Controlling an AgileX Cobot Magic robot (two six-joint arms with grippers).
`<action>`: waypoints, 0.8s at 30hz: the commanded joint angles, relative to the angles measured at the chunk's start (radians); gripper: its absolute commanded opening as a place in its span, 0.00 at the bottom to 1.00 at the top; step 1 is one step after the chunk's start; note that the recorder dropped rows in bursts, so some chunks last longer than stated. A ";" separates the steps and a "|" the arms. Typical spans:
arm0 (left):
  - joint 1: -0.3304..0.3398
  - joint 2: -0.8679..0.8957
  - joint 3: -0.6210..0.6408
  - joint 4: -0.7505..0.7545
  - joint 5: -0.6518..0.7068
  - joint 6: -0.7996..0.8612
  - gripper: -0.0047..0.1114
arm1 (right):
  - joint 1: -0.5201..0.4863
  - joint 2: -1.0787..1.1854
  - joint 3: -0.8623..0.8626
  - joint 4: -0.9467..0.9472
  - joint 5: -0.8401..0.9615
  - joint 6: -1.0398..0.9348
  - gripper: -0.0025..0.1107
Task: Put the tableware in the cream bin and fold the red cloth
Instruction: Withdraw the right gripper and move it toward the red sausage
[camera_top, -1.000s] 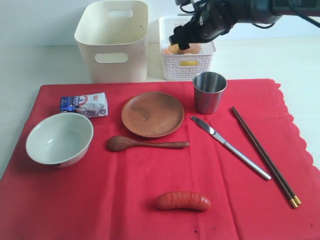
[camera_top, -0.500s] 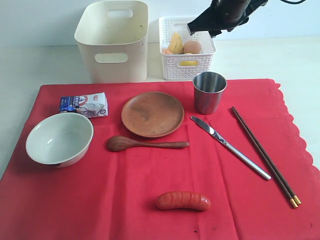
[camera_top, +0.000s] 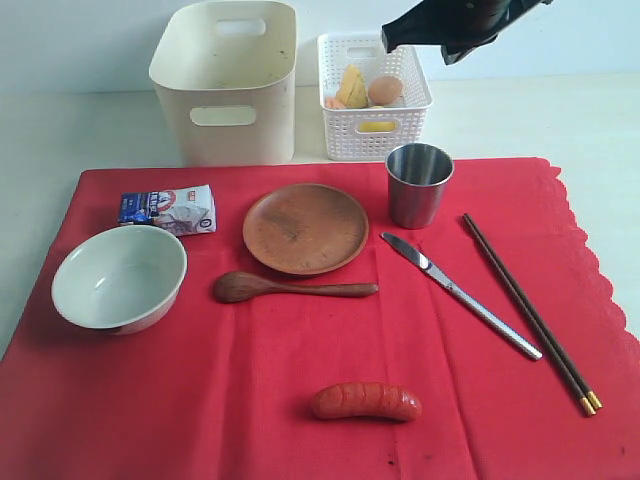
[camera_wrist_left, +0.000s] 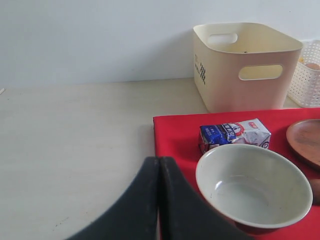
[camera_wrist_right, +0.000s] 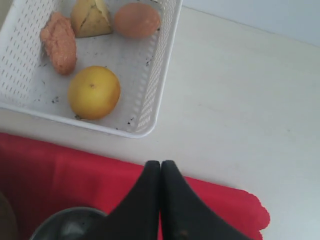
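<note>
1. Our left tool (camera_wrist_left: 159, 167) has its fingers pressed together and holds nothing; it sits by the left edge of the red cloth (camera_top: 300, 350); the bowl (camera_top: 118, 277) lies on the cloth just beside it, so we judge the left arm the nearer one for that piece.
2. The cream bin (camera_top: 222, 115) stands on the bench (camera_top: 520, 110) behind the cloth's far edge, left of centre; we see no tableware in it yet.
3. The wooden plate (camera_top: 305, 228) and the wooden spoon (camera_top: 290, 289) lie mid-cloth, between the two arms; the spoon's long axis runs across, with the scoop end to the left.
4. Our right tool (camera_wrist_right: 161, 167) is closed tight and empty; it hovers high by the right corner of the white basket (camera_top: 375, 140); the steel cup (camera_top: 418, 183) stands upright on the cloth just in front of that basket, below the tool and toward the near side; we judge it the right arm's closest piece, and the fingers must spread before any descent.
5. Further right, the knife (camera_top: 460, 295) and the chopsticks (camera_top: 528, 312) lie side by side but apart, their long axes slanting from far-left to near-right.
</note>
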 joint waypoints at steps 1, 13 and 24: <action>0.001 -0.006 -0.001 -0.010 -0.003 -0.003 0.05 | -0.003 -0.078 0.094 0.046 -0.055 -0.010 0.02; 0.001 -0.006 -0.001 -0.010 -0.003 -0.003 0.05 | 0.078 -0.384 0.570 0.129 -0.385 -0.070 0.02; 0.001 -0.006 -0.001 -0.010 -0.003 -0.003 0.05 | 0.321 -0.503 0.832 0.222 -0.394 -0.229 0.02</action>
